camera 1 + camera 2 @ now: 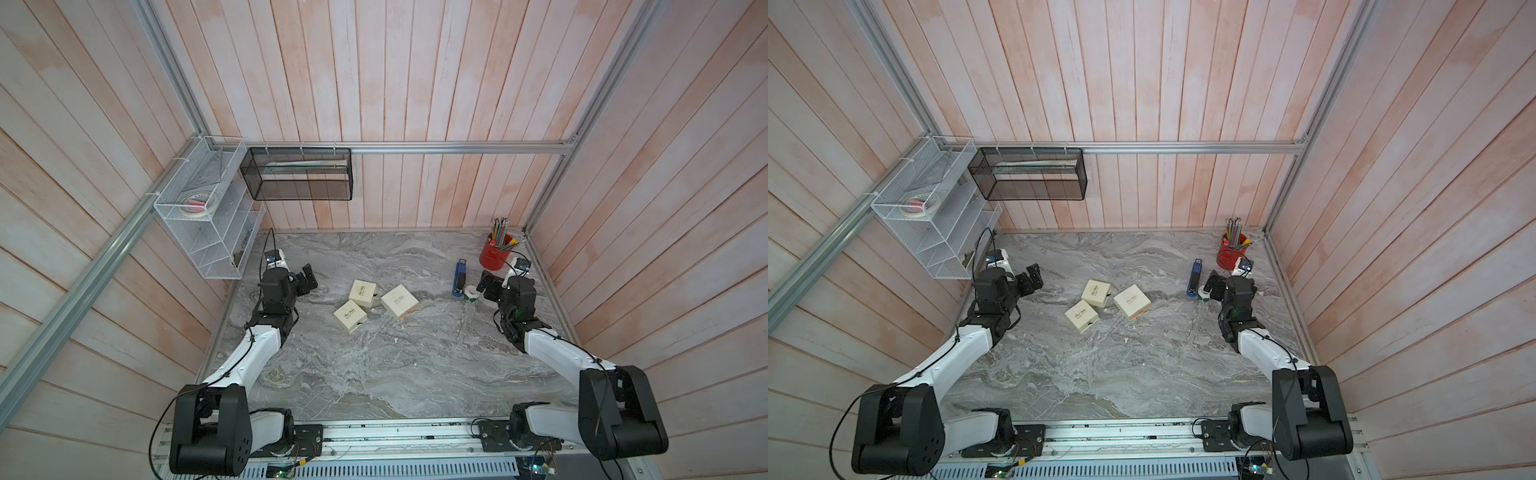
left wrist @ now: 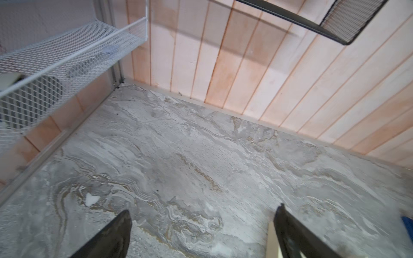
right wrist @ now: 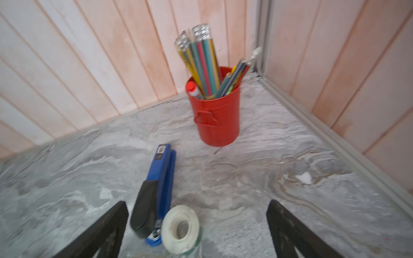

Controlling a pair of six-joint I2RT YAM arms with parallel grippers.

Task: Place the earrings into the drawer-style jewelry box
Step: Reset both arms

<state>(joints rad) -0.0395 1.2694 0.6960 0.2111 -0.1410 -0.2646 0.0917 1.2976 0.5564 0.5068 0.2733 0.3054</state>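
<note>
Left tool and right tool are hovering spread and empty at the table's sides. Three jewelry boxes are sitting mid-table, earrings too small to spot. Swinging inward, right tool is high enough to clear the blue stapler.

Jewelry boxes central on table; stapler, tape roll to their right, pencil cup behind

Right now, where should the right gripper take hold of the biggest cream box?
Grip the biggest cream box across two opposite side walls, bringing the right gripper straight down from above: it lies flat, printed face up, with straight parallel sides. Probably leave its tan-edged side free, as that looks like the drawer's end.
</note>
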